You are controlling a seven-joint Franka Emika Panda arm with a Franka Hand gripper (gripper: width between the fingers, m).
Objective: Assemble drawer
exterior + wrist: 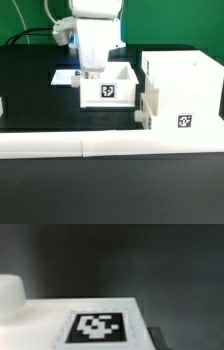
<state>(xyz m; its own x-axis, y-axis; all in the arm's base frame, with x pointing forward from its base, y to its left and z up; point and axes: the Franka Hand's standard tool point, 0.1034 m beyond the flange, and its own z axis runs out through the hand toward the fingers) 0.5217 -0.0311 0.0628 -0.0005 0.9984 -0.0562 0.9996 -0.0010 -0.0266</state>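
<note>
The drawer's tall white shell (182, 90) stands at the exterior view's right, with a tag on its front. One small tray (146, 106) sticks out of the shell's left side. The other open-top tray (108, 88) hangs in my gripper above the black table in the middle, tag facing front. My gripper (90, 72) holds this tray's left wall. In the wrist view the tray's tagged white face (98, 327) fills the lower part, close up, and a rounded white part (8, 294) shows beside it. One dark fingertip (155, 336) shows next to the tag. The jaw gap is hidden.
The long low white border wall (100, 148) runs across the front. A flat white marker board (62, 75) lies behind the middle tray. A white object (2, 105) shows at the exterior view's left edge. Black table lies between the tray and the wall.
</note>
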